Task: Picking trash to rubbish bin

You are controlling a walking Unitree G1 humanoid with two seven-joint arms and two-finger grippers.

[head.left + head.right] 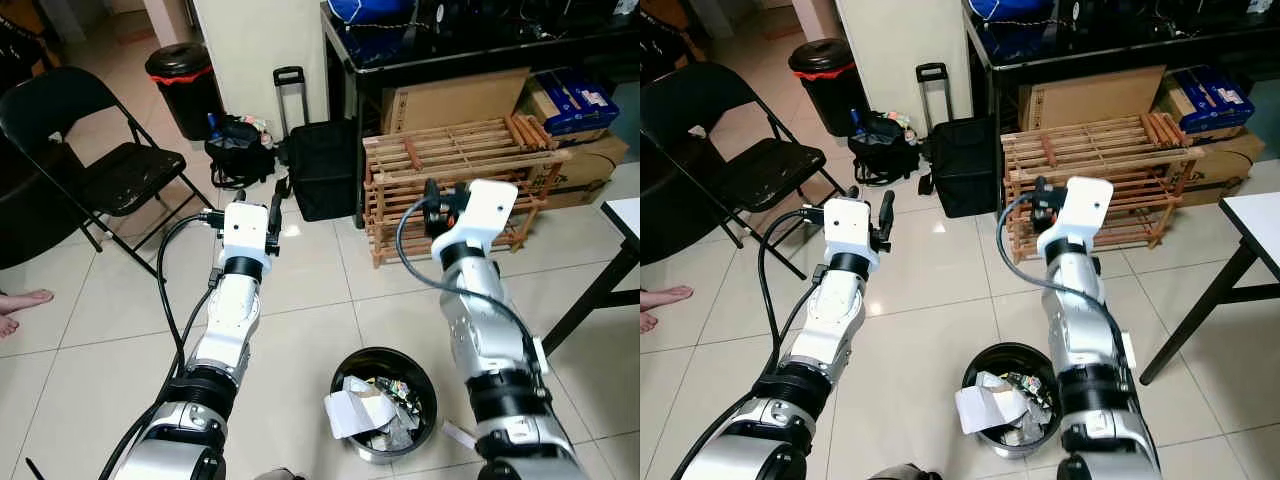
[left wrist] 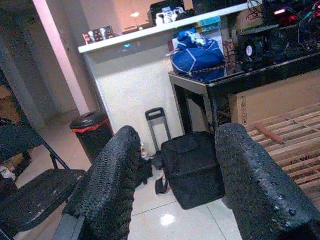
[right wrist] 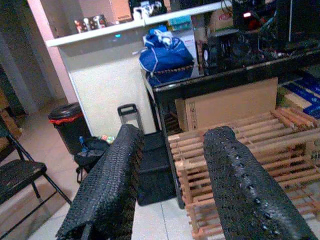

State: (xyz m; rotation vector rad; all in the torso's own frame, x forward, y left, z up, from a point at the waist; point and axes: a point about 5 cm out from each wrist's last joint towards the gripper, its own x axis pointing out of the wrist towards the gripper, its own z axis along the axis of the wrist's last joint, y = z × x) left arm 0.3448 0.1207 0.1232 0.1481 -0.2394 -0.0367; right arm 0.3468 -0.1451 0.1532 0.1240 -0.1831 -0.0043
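The floor (image 1: 300,300) is laid with pale glossy tiles that catch a spot of light. On the far left stands a black folding chair (image 1: 95,150), and beyond it a dark lidded bin with a red band (image 1: 185,90) sits beside a cream wall (image 1: 260,50). A black bag (image 1: 240,150) and a black trolley case (image 1: 320,165) rest at the wall's foot. To the right, a black table (image 1: 470,50) shelters cardboard boxes (image 1: 455,100), with a wooden slatted rack (image 1: 460,170) in front. A white-topped table (image 1: 625,215) edges in at the right.
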